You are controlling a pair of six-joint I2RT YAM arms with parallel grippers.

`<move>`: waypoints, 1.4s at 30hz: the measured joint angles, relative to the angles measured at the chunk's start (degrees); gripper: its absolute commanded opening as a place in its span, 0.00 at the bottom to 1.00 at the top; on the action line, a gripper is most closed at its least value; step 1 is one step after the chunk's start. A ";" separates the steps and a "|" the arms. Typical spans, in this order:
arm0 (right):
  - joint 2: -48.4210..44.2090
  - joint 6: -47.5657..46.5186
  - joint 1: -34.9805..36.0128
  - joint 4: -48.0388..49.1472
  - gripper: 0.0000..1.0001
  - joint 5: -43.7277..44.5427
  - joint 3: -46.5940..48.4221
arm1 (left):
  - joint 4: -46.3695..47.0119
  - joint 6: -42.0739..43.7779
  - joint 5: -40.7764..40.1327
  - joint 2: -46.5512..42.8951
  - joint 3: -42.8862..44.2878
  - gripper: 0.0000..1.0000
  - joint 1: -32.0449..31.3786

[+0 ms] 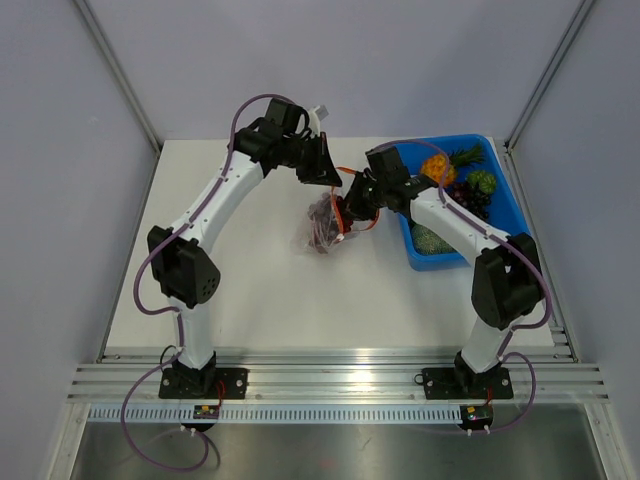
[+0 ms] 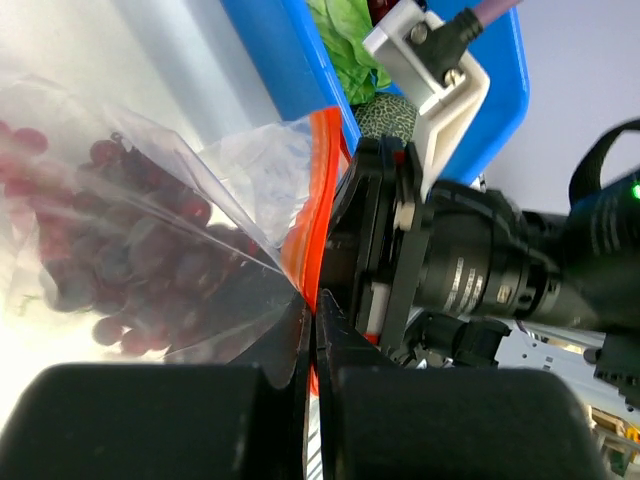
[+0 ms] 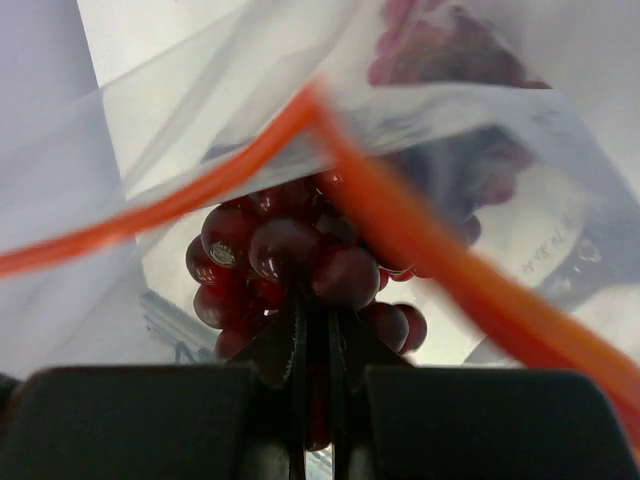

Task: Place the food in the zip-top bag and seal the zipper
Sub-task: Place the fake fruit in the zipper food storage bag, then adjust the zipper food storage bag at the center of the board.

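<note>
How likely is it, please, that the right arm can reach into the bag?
Probably yes: the left gripper pinches the zipper, and the right gripper holds grapes at the open bag.

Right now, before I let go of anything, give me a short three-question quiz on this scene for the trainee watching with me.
1. True or false: the zipper of the zip-top bag is sealed along its full width.
2. Multiple choice: what does the left gripper pinch? A) a spoon B) the bag's orange-red zipper strip C) nothing, it is open
3. Fill in: the right gripper is shut on a bunch of dark red ____.

Key
1. False: in the right wrist view the two orange-red strips stand apart.
2. B
3. grapes
</note>
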 measured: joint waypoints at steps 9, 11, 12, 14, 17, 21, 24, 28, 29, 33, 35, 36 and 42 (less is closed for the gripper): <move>1.95 0.02 3.04 1.03 0.32 0.61 2.47 | 0.44 -0.11 0.85 0.00 -1.22 0.00 0.07; 2.38 -0.79 3.19 0.59 0.38 1.18 2.86 | 0.42 -0.04 0.74 -0.07 -1.25 0.00 0.22; 2.38 -1.11 3.19 0.33 0.39 1.64 2.86 | 0.42 -0.07 0.76 -0.07 -1.25 0.00 0.35; 2.23 -2.23 3.23 -0.26 0.41 3.10 2.95 | 0.68 -0.09 0.87 -0.22 -1.60 0.00 0.39; 1.60 -4.04 3.26 -3.19 0.53 6.12 4.13 | 0.94 -0.11 1.07 -0.83 -2.23 0.00 0.39; -1.46 -6.60 3.26 -6.16 0.59 10.03 5.92 | 1.20 -0.09 1.09 -2.38 -3.39 0.00 0.39; -4.79 -8.13 3.26 -7.58 0.60 12.90 6.73 | 1.51 -0.07 1.09 -3.43 -4.55 0.00 0.42; -8.68 -9.64 3.13 -9.40 0.68 16.50 6.73 | 2.05 -0.07 1.16 -4.13 -5.92 0.00 0.48; -9.22 -9.81 3.06 -9.66 0.70 17.27 6.73 | 2.03 -0.07 1.16 -4.13 -5.95 0.00 0.48; -11.06 -10.80 2.19 -10.60 0.82 20.20 5.88 | 2.12 -0.04 1.16 -4.13 -5.97 0.00 0.59; -11.63 -11.17 1.49 -10.69 0.83 20.74 4.44 | 2.16 -0.04 1.16 -4.15 -6.12 0.00 0.68; -11.85 -11.21 1.07 -10.78 0.83 21.00 3.39 | 2.19 -0.04 1.16 -4.20 -6.25 0.00 0.74; -11.91 -10.93 -0.28 -10.45 0.76 20.31 -4.24 | 2.43 -0.04 1.18 -4.63 -7.10 0.00 1.05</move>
